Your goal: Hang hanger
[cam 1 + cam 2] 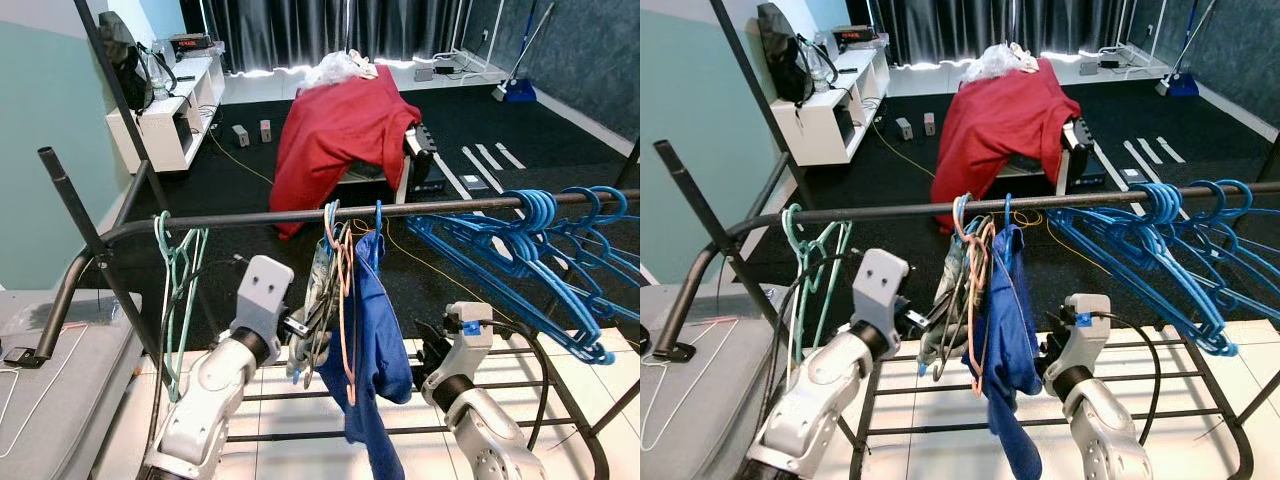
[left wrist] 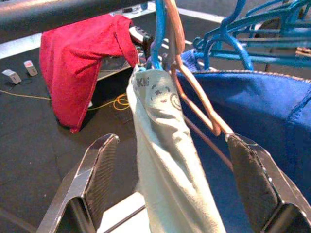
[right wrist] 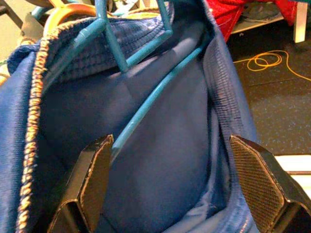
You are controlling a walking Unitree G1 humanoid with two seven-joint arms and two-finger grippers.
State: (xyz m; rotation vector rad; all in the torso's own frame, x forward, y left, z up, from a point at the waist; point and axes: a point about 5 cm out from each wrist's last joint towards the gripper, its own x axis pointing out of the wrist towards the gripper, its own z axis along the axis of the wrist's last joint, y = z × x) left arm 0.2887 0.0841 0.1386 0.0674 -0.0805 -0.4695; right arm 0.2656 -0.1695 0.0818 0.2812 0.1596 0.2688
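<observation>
We're standing in a room w/ dark carpet, a white shelf unit [image 1: 165, 120] off by the wall and a red cloth [image 1: 340, 135] draped over something well beyond the rail [image 1: 250, 217]. That black rail is running across just in front of us, so we're placing everything by it.

Hanging from the rail near its middle: a blue garment [image 1: 375, 340] on a blue hanger [image 3: 141, 63], hook over the rail. Just beside it, toward our left, a pale grey garment [image 2: 165, 160] w/ an orange hanger [image 1: 345, 300] among it, also hooked on the rail. Further along toward our left a green hanger [image 1: 178, 280] is dangling empty; toward our right a bunch of empty blue hangers [image 1: 520, 250] is crowding the rail.

Our left gripper [image 2: 177, 174] is sitting below the rail w/ fingers spread wide either side of the grey garment, gripping nothing. Our right gripper [image 3: 177, 179] is likewise below the rail, fingers wide apart, facing the inside of the blue garment, nothing held.

Judging progress: the hooks are looking seated on the rail and both grippers are unloaded, so the hanging itself seems done. What's probably left is pulling both arms back clear of the clothes w/o snagging fabric. We can't tell whether each hook is fully over the rail.
</observation>
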